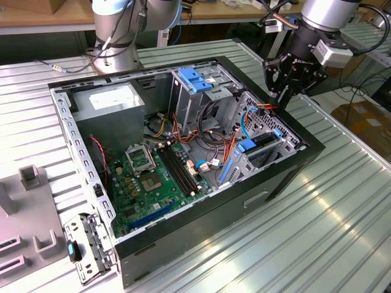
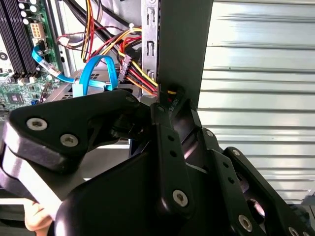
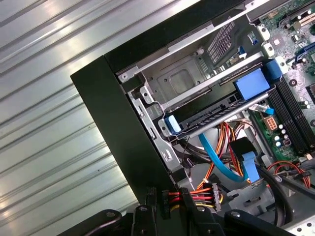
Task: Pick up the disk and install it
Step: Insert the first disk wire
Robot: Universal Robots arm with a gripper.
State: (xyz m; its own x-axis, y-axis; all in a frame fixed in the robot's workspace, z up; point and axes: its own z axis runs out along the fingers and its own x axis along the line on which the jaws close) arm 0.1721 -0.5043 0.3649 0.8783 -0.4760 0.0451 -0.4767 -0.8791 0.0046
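Silver-grey arm (image 1: pixel 327 15) — its matte black gripper (image 1: pixel 280 97) studded with silver screws (image 2: pixel 180 197).

Exterior view, counted:
- one open computer case (image 1: pixel 292 174), centre
- one motherboard (image 1: pixel 142 188) inside
- one grey power supply box (image 1: pixel 113 105), upper left
- several blue handles (image 1: pixel 194 79)
- one gripper (image 1: pixel 283 96), upper right
- one grey fixture (image 1: pixel 29 210), lower left
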